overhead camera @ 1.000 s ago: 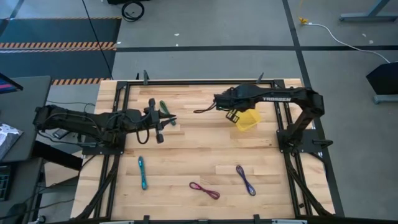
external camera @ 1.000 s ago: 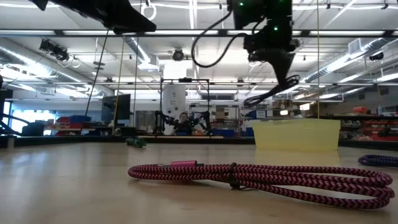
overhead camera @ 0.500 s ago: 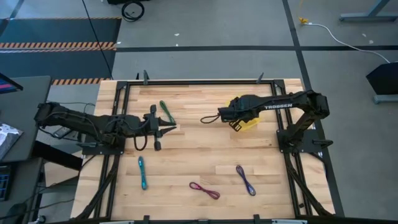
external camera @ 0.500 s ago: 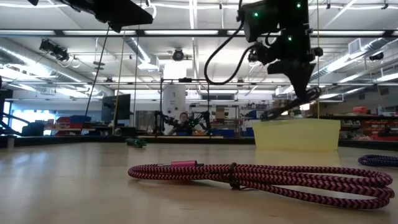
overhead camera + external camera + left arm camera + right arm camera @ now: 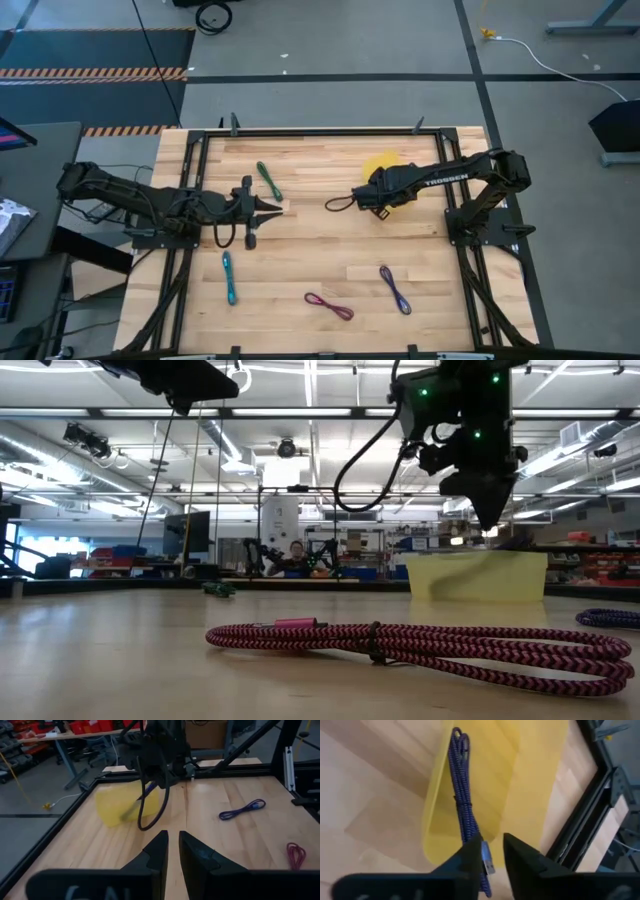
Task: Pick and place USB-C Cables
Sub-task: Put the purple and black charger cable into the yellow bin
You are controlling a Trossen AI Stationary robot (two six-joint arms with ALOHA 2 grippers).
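Note:
My right gripper (image 5: 492, 852) points down over the small yellow tray (image 5: 385, 163), opening to let go of one purple-blue cable (image 5: 462, 800) that reaches into the tray. My left gripper (image 5: 280, 207) is slightly open and hovers on the table's left side, just near of the green cable (image 5: 268, 180). The green cable lies flat on the wood. So do the teal cable (image 5: 229, 277), the magenta cable (image 5: 329, 306) and the second purple-blue cable (image 5: 395, 289), all along the near part of the table. My right gripper releases the purple-blue cable from between its two fingers, close to the plug end (image 5: 486, 861). It comes from above, pointing down. The bundle runs from the fingers down into the yellow tray, its looped end (image 5: 459, 735) far inside along one wall.
Black frame rails (image 5: 455, 190) run along the table's edges beside the tray, where the right arm's base stands. Bare wood lies between the two arms. In the low view the magenta cable (image 5: 420, 645) lies nearest, with the tray (image 5: 480, 578) behind it.
My right gripper has carried the purple-blue cable toward the near edge and down over the yellow tray. The cable hung free beside the tray a second ago and now reaches into it. My left gripper has shifted slightly toward the near edge, away from the green cable.

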